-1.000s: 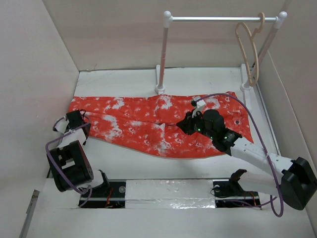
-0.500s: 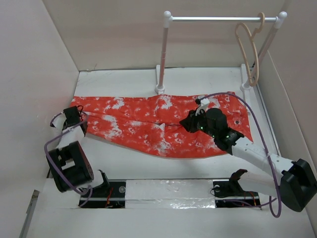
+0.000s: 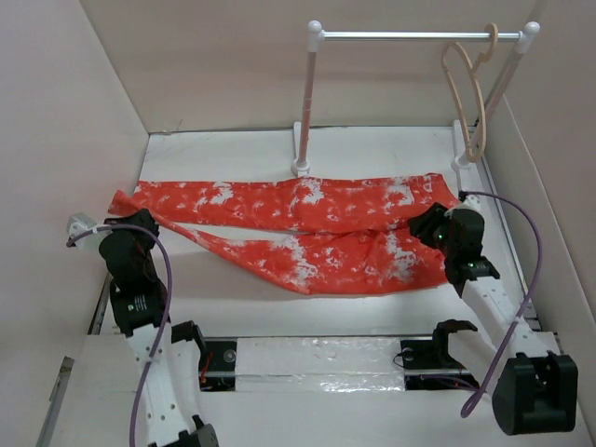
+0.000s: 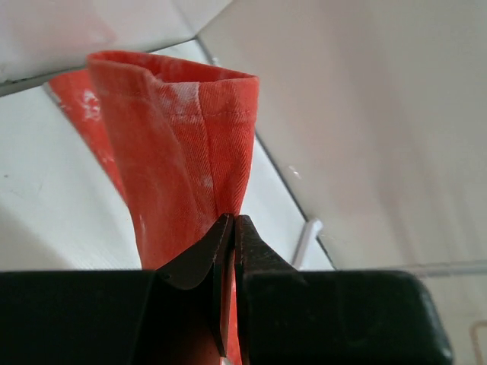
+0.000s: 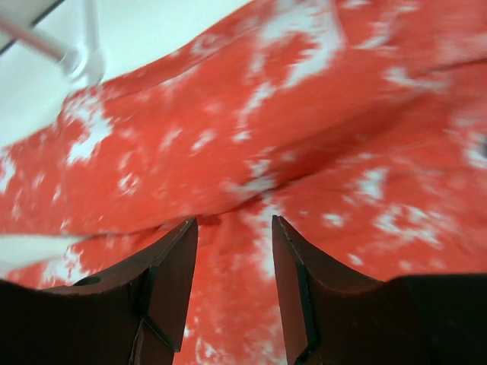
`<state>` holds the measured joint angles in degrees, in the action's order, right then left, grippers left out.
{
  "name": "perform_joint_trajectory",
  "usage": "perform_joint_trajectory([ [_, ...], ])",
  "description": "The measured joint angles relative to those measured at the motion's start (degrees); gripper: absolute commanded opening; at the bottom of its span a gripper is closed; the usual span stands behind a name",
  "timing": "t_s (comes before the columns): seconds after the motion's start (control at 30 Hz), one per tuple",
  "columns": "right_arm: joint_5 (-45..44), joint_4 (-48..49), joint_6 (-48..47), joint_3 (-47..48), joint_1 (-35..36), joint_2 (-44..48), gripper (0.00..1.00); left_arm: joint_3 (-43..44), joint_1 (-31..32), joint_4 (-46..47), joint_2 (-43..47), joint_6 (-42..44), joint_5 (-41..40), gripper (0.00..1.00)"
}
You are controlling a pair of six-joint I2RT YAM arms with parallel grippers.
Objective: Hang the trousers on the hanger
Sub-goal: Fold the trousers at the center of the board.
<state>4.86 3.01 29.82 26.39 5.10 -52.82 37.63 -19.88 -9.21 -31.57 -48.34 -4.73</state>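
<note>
Left gripper [image 4: 232,228] is pinched tight on a leg hem of the trousers [image 3: 317,219], probably to pull them straight along the desk [image 3: 372,149], while right gripper [image 5: 232,251] gapes empty over the waist end and the hanger [image 3: 470,93] hangs apart on the rack [image 3: 410,35].

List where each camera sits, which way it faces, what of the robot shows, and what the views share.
Top external: above and behind the arms, looking down on the table, trousers, rack and hanger; both arms show.
Left wrist: on the left arm, looking along the left hand, shut on the trousers' hem, toward a wall.
Right wrist: on the right arm, looking down between the fingers of the open right hand at the cloth.
Shared: all three show the trousers.
</note>
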Motion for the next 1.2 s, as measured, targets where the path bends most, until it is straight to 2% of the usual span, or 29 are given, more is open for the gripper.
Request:
perform_joint_trajectory([
  [0.17, -4.0, -9.6, 3.45, -0.17, -10.1, 7.23, 0.51, 0.0, 0.44, -1.73, 9.81, 0.33, 4.35, 0.0],
  [0.27, -7.56, -15.19, 5.01, -0.31, -15.39, 10.45, 0.5, 0.0, 0.44, -1.62, 11.34, 0.79, 7.67, 0.0],
  [0.33, -8.44, -17.77, 6.16, -0.94, -18.01, 11.87, 0.44, -0.31, 0.44, -1.64, 11.32, 1.36, 9.99, 0.0],
  [0.37, -8.63, -19.06, 7.04, -1.36, -19.12, 12.37, 0.36, -0.55, 0.44, -1.68, 11.26, 1.66, 11.26, 0.0],
  [0.43, -8.76, -21.42, 9.07, -1.97, -21.27, 12.7, 0.34, -0.63, 0.44, -1.75, 10.84, 2.49, 13.49, 0.0],
  [0.53, -10.32, -24.63, 11.08, -1.97, -24.9, 11.82, 0.5, -0.68, 1.07, -1.81, 10.64, 4.31, 15.1, 0.0],
  [0.57, -11.08, -25.35, 11.5, -1.97, -26.08, 11.39, 0.61, -0.68, 1.77, -1.81, 10.73, 4.87, 15.04, 0.0],
  [0.6, -11.45, -26.16, 12.13, -1.97, -27.85, 10.73, 0.64, -0.68, 2.54, -1.81, 10.84, 5.53, 14.84, 0.0],
  [0.7, -11.5, -28.17, 13.49, -1.9, -32.06, 8.46, 0.7, -0.68, 4.28, -1.79, 10.88, 6.95, 13.64, 0.0],
  [0.83, -11.39, -29.88, 15.32, -1.9, -35.06, 4.92, 0.7, -0.68, 5.9, -1.81, 10.88, 7.87, 11.37, 0.0],
  [0.93, -10.45, -29.55, 16.59, -2.51, -35.21, 2.62, 0.62, -0.68, 7.13, -1.81, 10.8, 8.02, 10.01, 0.0],
  [1.03, -8.81, -28.17, 17.31, -3.89, -35.21, 0.28, 0.43, -0.66, 7.98, -1.86, 10.62, 8.0, 8.96, 0.0],
  [1.07, -8.33, -27.93, 17.4, -3.96, -35.21, -0.76, 0.21, -0.63, 8.13, -1.86, 10.6, 8.0, 8.66, 0.0],
  [1.1, -7.87, -27.32, 17.09, -3.96, -35.21, -1.86, 0.05, -0.63, 8.22, -1.86, 10.58, 8.02, 8.37, 0.0],
  [1.13, -7.56, -27.04, 16.87, -3.78, -35.21, -2.75, 0.0, -0.63, 8.28, -1.92, 10.56, 8.02, 7.89, 0.0],
  [1.2, -7.45, -27.47, 16.15, -2.62, -35.23, -4.28, 0.0, -0.63, 8.28, -2.29, 10.56, 8.02, 7.13, 0.0],
])
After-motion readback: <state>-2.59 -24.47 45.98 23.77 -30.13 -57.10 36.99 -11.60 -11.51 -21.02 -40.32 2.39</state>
